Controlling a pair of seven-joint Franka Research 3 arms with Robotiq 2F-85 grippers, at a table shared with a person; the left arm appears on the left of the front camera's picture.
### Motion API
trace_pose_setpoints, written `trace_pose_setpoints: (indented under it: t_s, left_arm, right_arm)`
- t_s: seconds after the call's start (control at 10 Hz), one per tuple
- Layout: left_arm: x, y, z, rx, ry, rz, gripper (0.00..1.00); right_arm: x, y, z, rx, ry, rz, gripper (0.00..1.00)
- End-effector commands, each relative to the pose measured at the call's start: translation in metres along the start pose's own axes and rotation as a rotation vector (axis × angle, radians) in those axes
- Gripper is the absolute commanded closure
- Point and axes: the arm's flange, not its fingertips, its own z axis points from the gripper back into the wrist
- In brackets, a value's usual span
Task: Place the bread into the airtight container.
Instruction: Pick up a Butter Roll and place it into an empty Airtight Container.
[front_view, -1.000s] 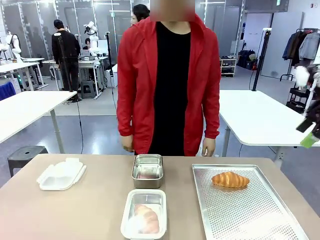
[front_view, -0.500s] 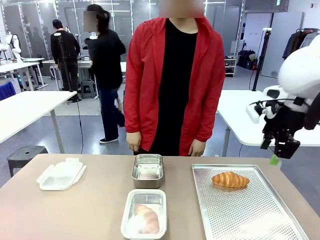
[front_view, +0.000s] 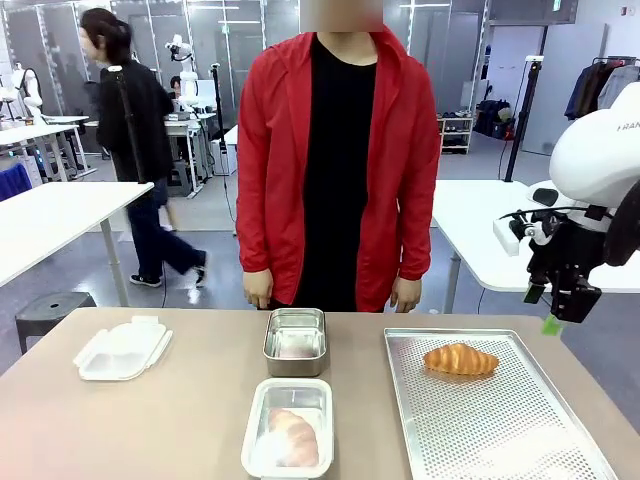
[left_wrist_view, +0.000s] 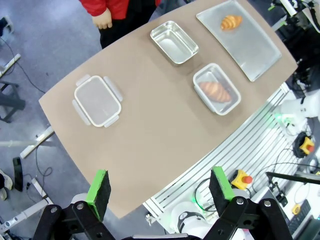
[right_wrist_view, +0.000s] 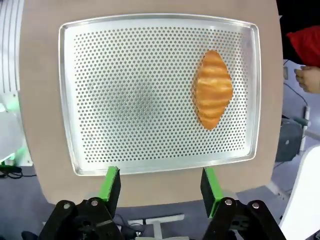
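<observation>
Here, pictured at a brown table (front_view: 180, 400): a perforated tray (front_view: 500, 430); the right gripper (front_view: 541, 308) raised above its right edge and the left gripper (left_wrist_view: 160, 187) high over the table, both spread wide, empty; an airtight container (front_view: 252, 420) holding a first croissant (front_view: 290, 435); a second croissant (front_view: 460, 359) at the tray's far end.

Brown table (front_view: 180, 420), lid (front_view: 122, 348), steel tin (front_view: 295, 367), clear container (front_view: 251, 440), perforated tray (front_view: 480, 430)
</observation>
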Motion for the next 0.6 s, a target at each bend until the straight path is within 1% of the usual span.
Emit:
trace_pose_setpoints:
  t_s: [0.0,0.2,0.3,0.4,0.5]
  left_arm:
    - [-0.002,-0.001,0.002,-0.011,0.003,-0.009,0.00]
    - [-0.002,-0.001,0.002,-0.011,0.003,-0.009,0.00]
    - [-0.002,-0.001,0.002,-0.011,0.003,-0.009,0.00]
    - [-0.002,-0.001,0.002,-0.011,0.003,-0.009,0.00]
    - [-0.002,-0.001,0.002,-0.011,0.003,-0.009,0.00]
  right_arm:
    - [0.002,0.000,-0.001,0.003,-0.007,0.005,0.19]
    - [0.003,0.000,0.000,0.000,0.001,0.006,0.19]
    - [0.013,-0.010,-0.021,0.006,-0.030,0.052,0.19]
    - [0.019,-0.017,-0.034,-0.015,-0.022,0.032,0.19]
    - [0.023,-0.023,-0.042,-0.001,-0.005,0.019,0.19]
